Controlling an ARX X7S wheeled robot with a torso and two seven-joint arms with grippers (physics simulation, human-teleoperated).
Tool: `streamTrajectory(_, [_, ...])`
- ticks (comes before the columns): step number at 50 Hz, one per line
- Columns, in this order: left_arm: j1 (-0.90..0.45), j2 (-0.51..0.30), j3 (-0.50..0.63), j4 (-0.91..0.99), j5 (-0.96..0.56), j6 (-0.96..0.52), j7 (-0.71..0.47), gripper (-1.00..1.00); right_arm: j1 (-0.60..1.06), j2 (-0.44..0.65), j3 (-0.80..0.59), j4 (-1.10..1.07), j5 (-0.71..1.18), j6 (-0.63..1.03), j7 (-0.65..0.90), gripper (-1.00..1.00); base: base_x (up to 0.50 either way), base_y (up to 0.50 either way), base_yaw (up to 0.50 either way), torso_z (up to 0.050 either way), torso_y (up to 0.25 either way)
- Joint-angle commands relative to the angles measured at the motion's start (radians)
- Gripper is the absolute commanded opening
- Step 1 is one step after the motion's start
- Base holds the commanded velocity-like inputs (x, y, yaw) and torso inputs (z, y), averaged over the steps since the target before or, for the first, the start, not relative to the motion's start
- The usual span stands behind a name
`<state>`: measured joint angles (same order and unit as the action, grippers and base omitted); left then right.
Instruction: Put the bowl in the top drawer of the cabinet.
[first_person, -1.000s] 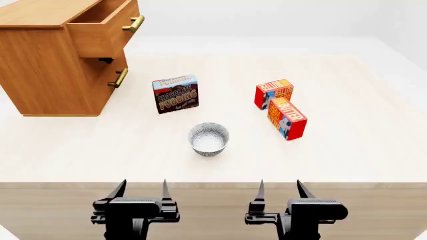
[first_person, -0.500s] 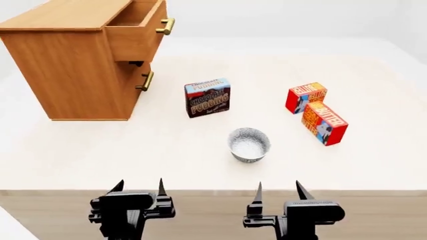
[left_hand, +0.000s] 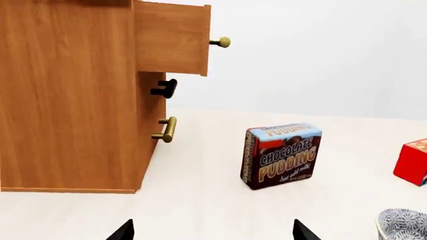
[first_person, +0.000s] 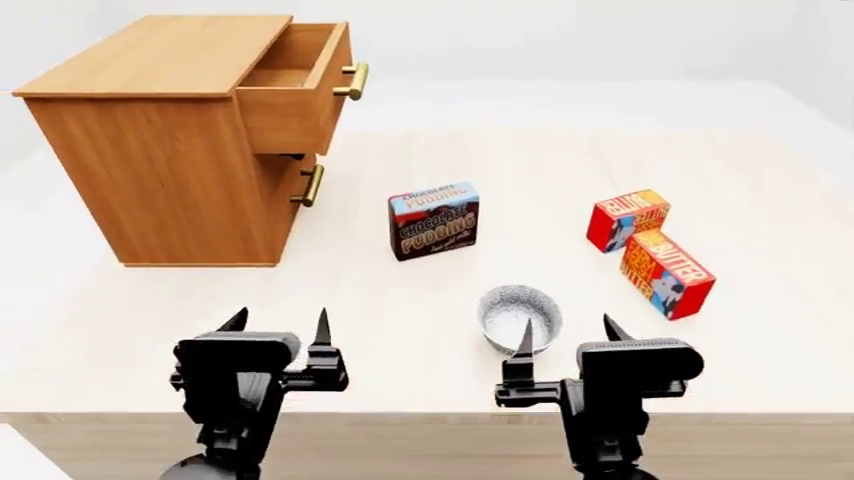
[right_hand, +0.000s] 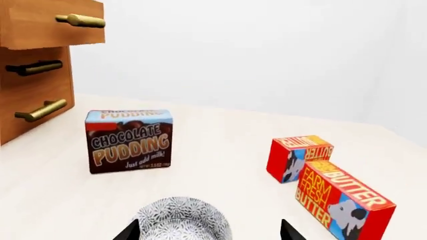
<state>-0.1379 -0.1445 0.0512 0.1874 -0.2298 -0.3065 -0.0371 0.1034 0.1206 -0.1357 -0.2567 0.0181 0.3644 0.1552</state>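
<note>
The bowl (first_person: 521, 315), white with a grey lacy pattern, stands upright on the table just ahead of my right gripper (first_person: 570, 335). That gripper is open, and the bowl (right_hand: 183, 220) lies partly between its fingertips, toward one side. At the back left stands the cabinet (first_person: 160, 150), with the top drawer (first_person: 300, 85) pulled out and open; its brass handle faces right. My left gripper (first_person: 280, 325) is open over bare table, empty, well short of the cabinet (left_hand: 67, 100). In the left wrist view the top drawer (left_hand: 172, 37) juts out and the bowl (left_hand: 403, 225) shows at the edge.
A chocolate pudding box (first_person: 434, 220) stands upright between the cabinet and the bowl. Two red butter boxes (first_person: 627, 220) (first_person: 665, 273) lie to the right of the bowl. The lower drawer (first_person: 300, 185) is shut. The table's front edge (first_person: 427, 412) runs under my wrists.
The whole scene has slid right and nearer in the head view. Both grippers now reach over the table, and the bowl sits at my right fingertips. Both stay open.
</note>
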Motion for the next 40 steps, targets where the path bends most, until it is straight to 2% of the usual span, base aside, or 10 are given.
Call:
streamTrajectory(1, [-0.119, -0.043, 0.016, 0.104, -0.068, -0.202, 0.010, 1.00, 0.175, 0.031, 0.020, -0.176, 0.044, 0.330, -0.028, 1.00, 0.00, 0.00, 0.00, 0.050, 0.000])
streamTrajectory(9, [-0.272, -0.070, 0.019, 0.139, -0.137, -0.404, 0.016, 1.00, 0.376, 0.049, 0.054, -0.185, 0.120, 0.582, -0.082, 1.00, 0.00, 0.00, 0.00, 0.050, 0.000])
streamTrajectory(19, [-0.526, -0.072, -0.029, 0.087, -0.247, -0.658, 0.012, 1.00, 0.568, 0.062, 0.028, -0.182, 0.122, 0.769, -0.073, 1.00, 0.00, 0.00, 0.00, 0.050, 0.000])
streamTrajectory(24, [-0.652, -0.062, -0.071, 0.050, -0.306, -0.776, 0.002, 1.00, 0.654, 0.074, 0.006, -0.163, 0.125, 0.825, -0.082, 1.00, 0.00, 0.00, 0.00, 0.050, 0.000])
streamTrajectory(40, [-0.927, -0.052, -0.062, -0.057, -0.311, -0.884, -0.051, 1.00, 0.717, 0.095, -0.026, -0.148, 0.126, 0.854, -0.087, 1.00, 0.00, 0.00, 0.00, 0.050, 0.000])
